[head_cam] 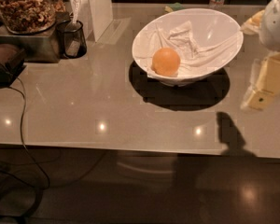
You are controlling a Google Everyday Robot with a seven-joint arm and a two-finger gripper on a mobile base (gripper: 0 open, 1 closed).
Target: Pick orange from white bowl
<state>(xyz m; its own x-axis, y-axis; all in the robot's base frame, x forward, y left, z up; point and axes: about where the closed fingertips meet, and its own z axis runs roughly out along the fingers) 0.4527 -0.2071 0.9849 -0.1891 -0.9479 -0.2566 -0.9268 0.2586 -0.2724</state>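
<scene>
The orange (pixel 166 61) is round and smooth and lies at the lower left inside the white bowl (pixel 224 27). The bowl is large and glossy, tilted toward me, with a crumpled white cloth (pixel 191 43) lining it. It stands on the grey counter. My gripper (pixel 263 85) is at the right edge of the view, to the right of the bowl and above the counter, apart from the orange. Its pale yellow parts show below the white arm housing (pixel 277 17).
A glass jar of nuts (pixel 22 7) sits on a metal box at the far left. A dark cup (pixel 71 38) and a white carton (pixel 99 8) stand beside it. A black device (pixel 4 62) with a cable (pixel 23 125) lies at the left edge. The counter's front edge (pixel 130 147) runs across below.
</scene>
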